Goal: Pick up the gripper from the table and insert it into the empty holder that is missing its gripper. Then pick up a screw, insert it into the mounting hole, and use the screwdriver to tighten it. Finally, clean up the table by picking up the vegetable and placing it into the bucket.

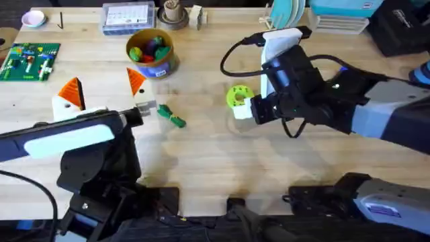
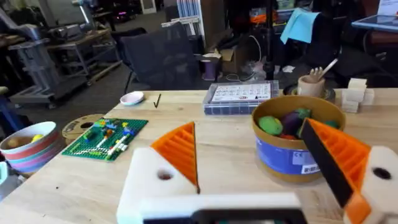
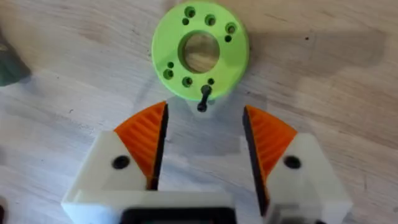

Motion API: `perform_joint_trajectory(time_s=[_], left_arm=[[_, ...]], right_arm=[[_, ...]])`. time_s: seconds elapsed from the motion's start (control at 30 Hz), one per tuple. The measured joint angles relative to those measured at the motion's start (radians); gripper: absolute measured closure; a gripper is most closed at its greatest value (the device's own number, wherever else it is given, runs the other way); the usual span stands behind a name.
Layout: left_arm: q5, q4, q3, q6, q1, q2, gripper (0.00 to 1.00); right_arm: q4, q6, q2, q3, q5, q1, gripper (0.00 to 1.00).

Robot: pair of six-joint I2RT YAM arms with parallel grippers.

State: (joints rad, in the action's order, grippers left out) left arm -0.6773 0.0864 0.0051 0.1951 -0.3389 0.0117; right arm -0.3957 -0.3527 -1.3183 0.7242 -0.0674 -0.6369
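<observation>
One step looks underway: right gripper (image 3: 202,134), jaws spread, hovers over a screw (image 3: 203,98); left gripper (image 2: 267,165) also released; vegetable (image 1: 172,117) not yet in bucket (image 1: 152,55).

Counted items: one bucket (image 1: 152,52); several vegetables (image 1: 172,117); one lime-green disc (image 1: 238,96) with one screw (image 3: 203,98) at its rim; one green brick board (image 1: 29,61); one clear parts box (image 1: 127,17); two pincers, left pincer (image 1: 107,94) and right pincer (image 3: 203,144).
</observation>
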Motion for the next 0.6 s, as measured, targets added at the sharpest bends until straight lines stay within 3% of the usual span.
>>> perform_joint_trajectory(time_s=[0.33,0.6], left_arm=[[0.000,0.000,0.000,0.000,0.000,0.000,0.008],[0.000,0.000,0.000,0.000,0.000,0.000,0.008]], right_arm=[[0.011,-0.028,-0.019,0.000,-0.001,0.000,0.512],[0.031,-0.054,-0.039,0.000,-0.003,0.000,0.624]])
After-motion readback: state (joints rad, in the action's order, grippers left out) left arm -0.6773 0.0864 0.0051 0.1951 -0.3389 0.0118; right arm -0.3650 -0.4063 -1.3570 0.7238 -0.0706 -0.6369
